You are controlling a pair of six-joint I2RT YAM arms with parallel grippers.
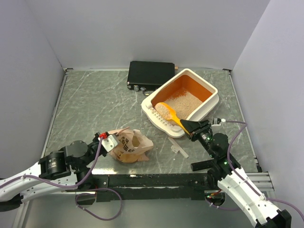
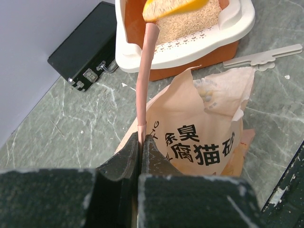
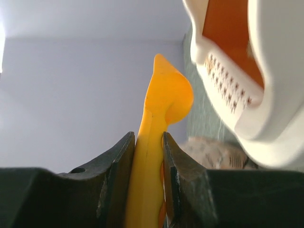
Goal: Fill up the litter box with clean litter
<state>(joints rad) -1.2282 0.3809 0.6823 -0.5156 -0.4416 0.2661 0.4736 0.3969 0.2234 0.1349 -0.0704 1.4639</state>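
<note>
Right gripper (image 1: 191, 126) holds scoop (image 1: 169, 113) above clean litter (image 1: 186, 101) in litter box (image 1: 213, 89).

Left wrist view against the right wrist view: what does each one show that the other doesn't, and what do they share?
Only the left wrist view shows the black case, the clean litter, the print on the paper bag, a pale flat plastic piece, and the left gripper shut on an edge of that bag. Only the right wrist view shows the right gripper clamped on the handle of the scoop. Both show the scoop and the slotted end of the litter box.
</note>
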